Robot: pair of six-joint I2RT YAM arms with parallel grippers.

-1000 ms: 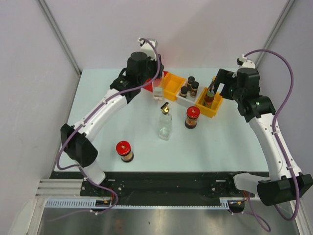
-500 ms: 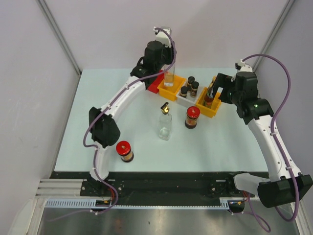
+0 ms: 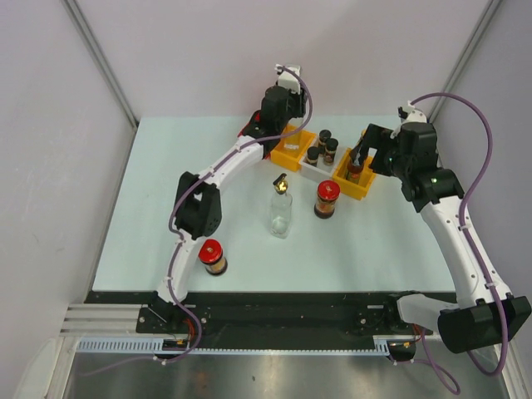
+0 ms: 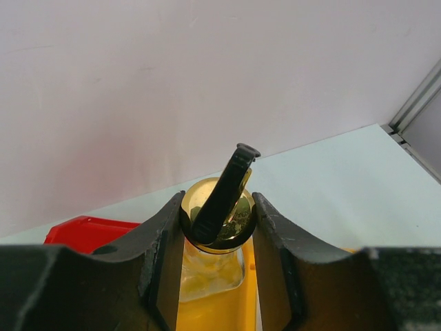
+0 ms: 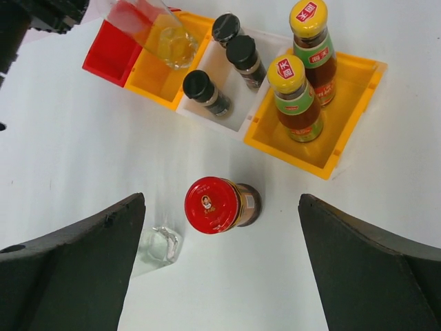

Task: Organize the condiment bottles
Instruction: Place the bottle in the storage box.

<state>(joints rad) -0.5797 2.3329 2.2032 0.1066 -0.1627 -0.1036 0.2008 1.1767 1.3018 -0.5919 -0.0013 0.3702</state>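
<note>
- A clear glass bottle (image 4: 212, 265) with a gold spout is pinched at the neck by the left gripper (image 4: 218, 221), over the orange bin (image 5: 155, 79) that adjoins the white bin (image 5: 238, 103).
- A second glass bottle (image 3: 281, 212) and a red-lidded jar (image 5: 215, 205) are stood upright on the near side of the white bin.
- The right gripper (image 5: 220, 198) is held spread wide above that jar.

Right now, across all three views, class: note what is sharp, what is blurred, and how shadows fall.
Top external view: even, soft light, faint shadows on the pale table. Left wrist view: the left tool is dark with little detail; the gold-capped clear glass bottle it grips is bright and sharp. Right wrist view: the open right tool is blurred; the red-lidded dark jar is crisp.
</note>
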